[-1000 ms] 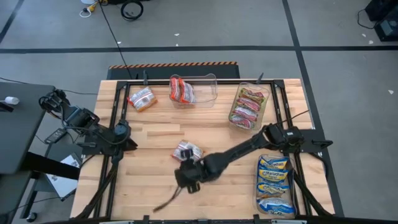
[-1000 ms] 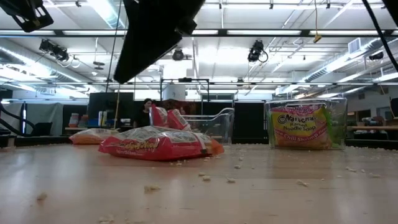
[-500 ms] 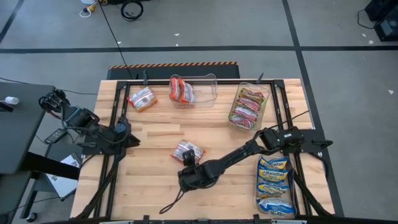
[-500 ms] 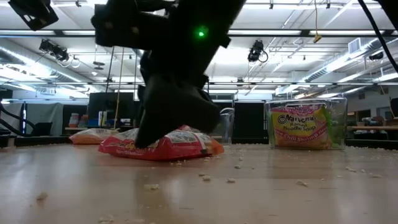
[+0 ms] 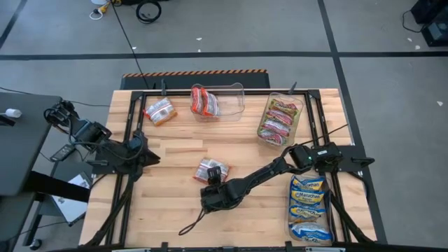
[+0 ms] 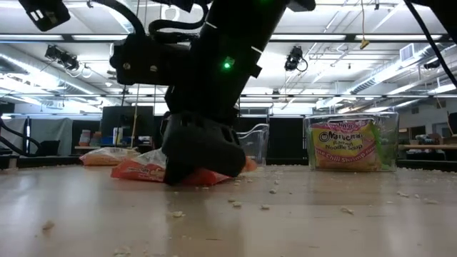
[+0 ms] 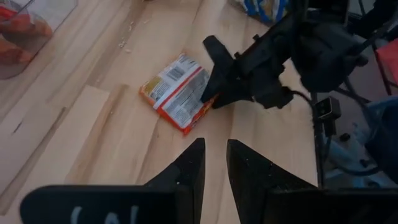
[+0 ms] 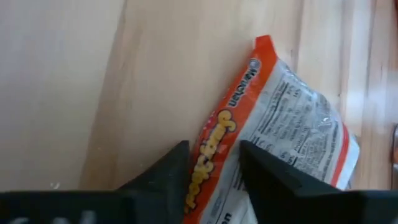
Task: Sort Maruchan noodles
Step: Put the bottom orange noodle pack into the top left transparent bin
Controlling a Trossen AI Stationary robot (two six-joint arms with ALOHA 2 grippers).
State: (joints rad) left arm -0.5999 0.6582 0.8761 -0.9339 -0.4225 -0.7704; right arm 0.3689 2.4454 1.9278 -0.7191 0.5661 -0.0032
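Right wrist view: I had right tool (image 8: 212, 163) spread astride orange packet (image 8: 273, 124) edge for pinching; left tool (image 7: 214, 163) idle at nine o'clock, narrowly parted.

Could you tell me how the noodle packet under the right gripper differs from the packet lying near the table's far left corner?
The middle packet lies mid-table with the right gripper straddling its edge, one finger on each side; the corner packet lies alone at the far left, beside the clear bin, with no gripper near it. The middle packet's edge looks lifted in the low view; the corner packet lies flat. Both are orange-and-white and outside any bin.
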